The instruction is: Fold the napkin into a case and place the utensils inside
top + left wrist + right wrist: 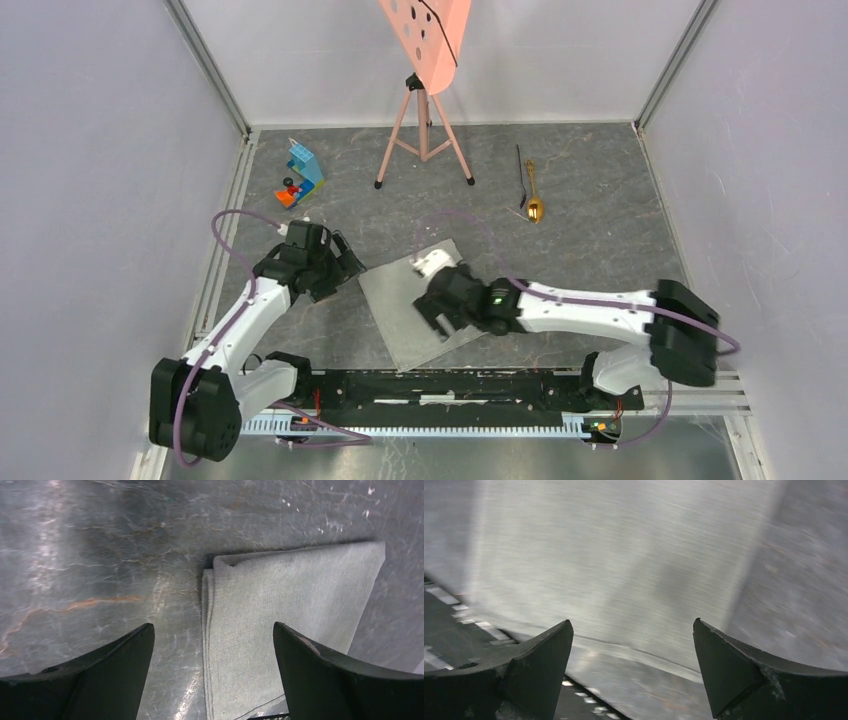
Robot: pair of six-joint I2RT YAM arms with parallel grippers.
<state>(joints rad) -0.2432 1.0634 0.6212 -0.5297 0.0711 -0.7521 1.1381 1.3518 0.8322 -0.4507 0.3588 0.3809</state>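
Observation:
The light-grey napkin [400, 300] lies folded flat on the table near the front middle, with layered edges on its left side in the left wrist view [280, 610]. My left gripper [350, 268] is open and empty just left of the napkin's far-left corner, its jaws straddling the layered edge [212, 630]. My right gripper [432, 315] is open and empty above the napkin's near part; the cloth [624, 565] shows blurred in the right wrist view. The gold spoon [534, 196] and the thin black utensil [521, 172] lie together at the back right.
A pink perforated board on a tripod [424, 110] stands at the back middle. Blue and red toy blocks [300, 175] sit at the back left. The black rail [450, 385] runs along the near edge, close to the napkin's front corner.

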